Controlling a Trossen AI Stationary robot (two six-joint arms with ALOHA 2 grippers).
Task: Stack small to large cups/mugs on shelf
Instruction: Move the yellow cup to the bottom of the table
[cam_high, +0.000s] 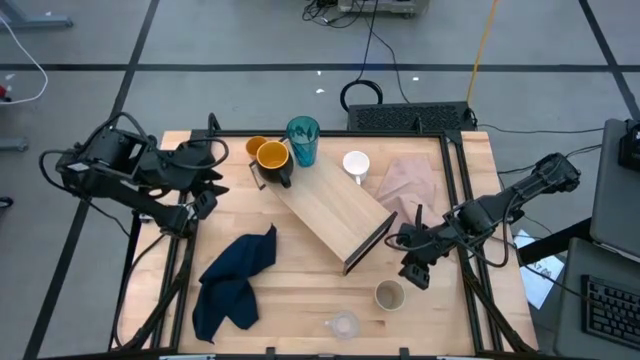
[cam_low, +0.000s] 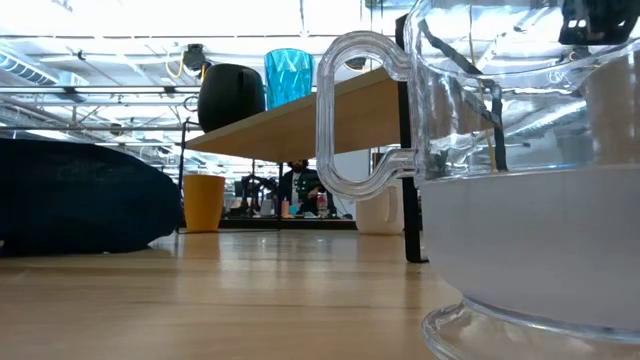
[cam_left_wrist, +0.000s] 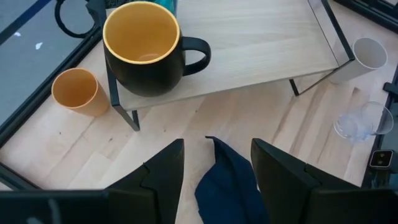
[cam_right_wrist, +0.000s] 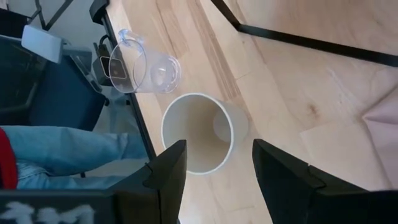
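The light-wood shelf (cam_high: 330, 212) stands slantwise mid-table on dark end supports. On its far left end stand the yellow-inside dark mug (cam_left_wrist: 142, 46) and the teal tumbler (cam_high: 303, 140). The small orange cup (cam_left_wrist: 78, 91) stands on the table beside that end, and the white mug (cam_high: 356, 164) behind the shelf. The beige cup (cam_right_wrist: 198, 132) and the clear cup (cam_right_wrist: 144, 61), which stands upright, are near the front edge. My left gripper (cam_left_wrist: 217, 174) hovers open at the table's left. My right gripper (cam_right_wrist: 214, 180) hovers open above the beige cup.
A dark blue cloth (cam_high: 235, 282) lies crumpled front left, below my left gripper. A pinkish cloth (cam_high: 408, 183) lies just right of the shelf. A person's jeans-clad leg (cam_right_wrist: 62, 155) shows past the table's front edge. Black rails frame the table.
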